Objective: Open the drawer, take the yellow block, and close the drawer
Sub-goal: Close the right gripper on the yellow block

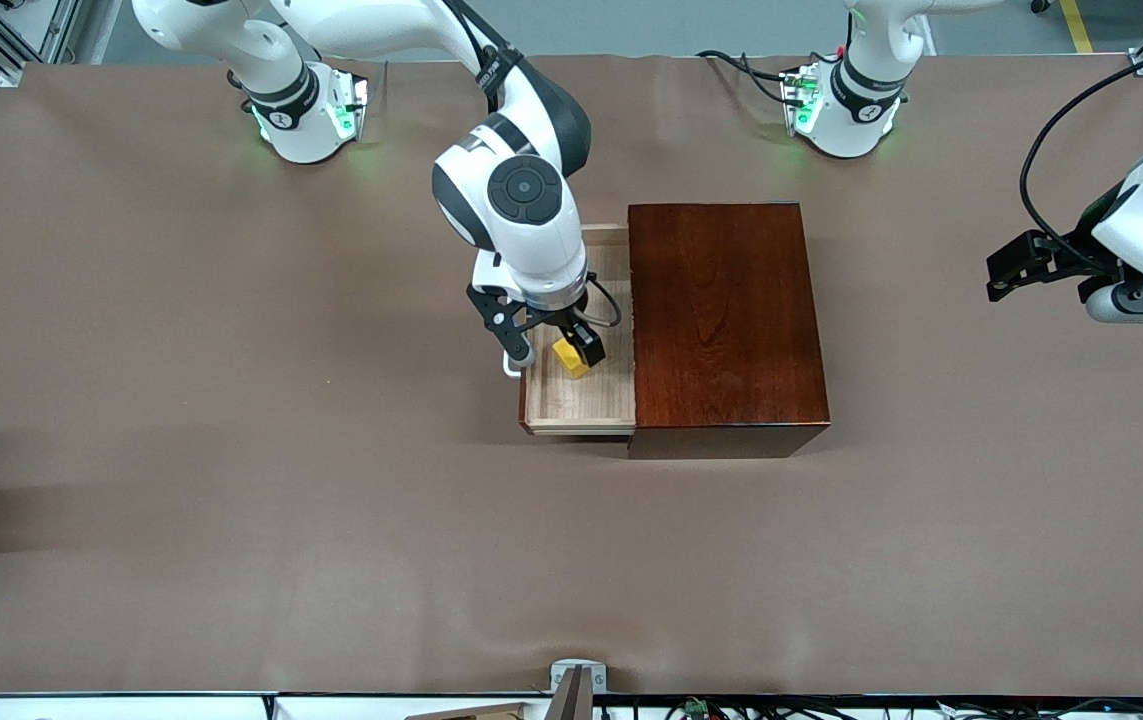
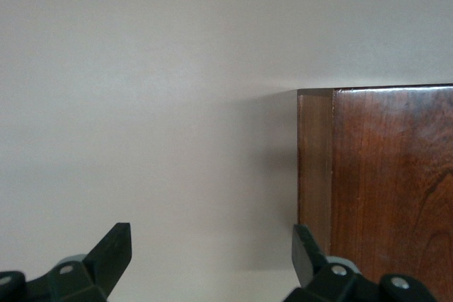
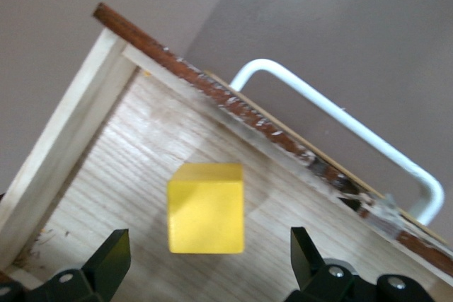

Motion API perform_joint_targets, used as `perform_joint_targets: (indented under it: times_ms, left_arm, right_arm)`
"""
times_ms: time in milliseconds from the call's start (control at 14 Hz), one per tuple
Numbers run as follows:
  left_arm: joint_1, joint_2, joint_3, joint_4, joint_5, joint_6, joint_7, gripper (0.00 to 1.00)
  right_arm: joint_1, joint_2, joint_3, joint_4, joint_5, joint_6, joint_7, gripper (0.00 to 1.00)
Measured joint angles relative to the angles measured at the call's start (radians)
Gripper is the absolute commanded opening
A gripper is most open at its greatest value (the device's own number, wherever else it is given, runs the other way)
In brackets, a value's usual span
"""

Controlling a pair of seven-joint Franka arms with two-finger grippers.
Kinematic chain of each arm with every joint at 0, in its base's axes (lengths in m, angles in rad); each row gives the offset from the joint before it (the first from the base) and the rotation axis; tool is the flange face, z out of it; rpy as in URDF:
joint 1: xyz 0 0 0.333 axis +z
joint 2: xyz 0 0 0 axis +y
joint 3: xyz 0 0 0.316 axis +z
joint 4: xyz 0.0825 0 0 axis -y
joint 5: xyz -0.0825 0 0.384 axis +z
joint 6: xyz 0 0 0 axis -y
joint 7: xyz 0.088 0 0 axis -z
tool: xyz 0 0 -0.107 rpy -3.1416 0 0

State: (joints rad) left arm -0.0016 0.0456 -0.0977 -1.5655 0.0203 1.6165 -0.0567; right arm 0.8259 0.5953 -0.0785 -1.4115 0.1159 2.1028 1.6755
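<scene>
Drawer [image 1: 579, 400] open; right end effector [image 1: 553, 352] spread over yellow block [image 1: 570, 358], handle [image 3: 340, 114] partly hidden.

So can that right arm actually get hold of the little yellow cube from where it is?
Probably yes: the drawer stands pulled out, and the right gripper hangs open straight over the yellow block, with nothing in between.

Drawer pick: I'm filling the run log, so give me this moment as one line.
drawer: open | yellow block: in drawer, ungrasped | right claw: open, over block | left claw: open, waiting beside box
</scene>
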Motion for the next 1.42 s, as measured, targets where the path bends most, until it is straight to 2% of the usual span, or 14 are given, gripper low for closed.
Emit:
perform_joint_targets:
  times_ms: [214,1069,1211,1282,1354,1425]
  left_arm:
    - [0.000,0.000,0.000,-0.001,0.000,0.001,0.000,1.00]
    - [0.000,0.000,0.000,-0.001,0.000,0.001,0.001,1.00]
    - [0.001,0.000,0.000,-0.001,0.000,0.001,0.001,1.00]
    - [0.001,0.000,0.000,-0.001,0.000,0.001,0.001,1.00]
    - [0.001,0.000,0.000,-0.001,0.000,0.001,0.001,1.00]
    - [0.001,0.000,0.000,-0.002,0.000,0.001,0.001,1.00]
  right_arm:
    - [0.001,0.035,0.002,0.001,0.000,0.046,-0.007,1.00]
    - [0.000,0.070,-0.002,0.002,0.000,0.049,-0.019,0.99]
    - [0.000,0.072,-0.002,0.002,0.000,0.049,-0.019,0.83]
    - [0.000,0.073,-0.002,0.002,0.000,0.049,-0.019,0.68]
    - [0.000,0.073,-0.002,0.002,0.000,0.049,-0.019,0.48]
    - [0.000,0.073,-0.003,0.002,0.000,0.049,-0.020,0.21]
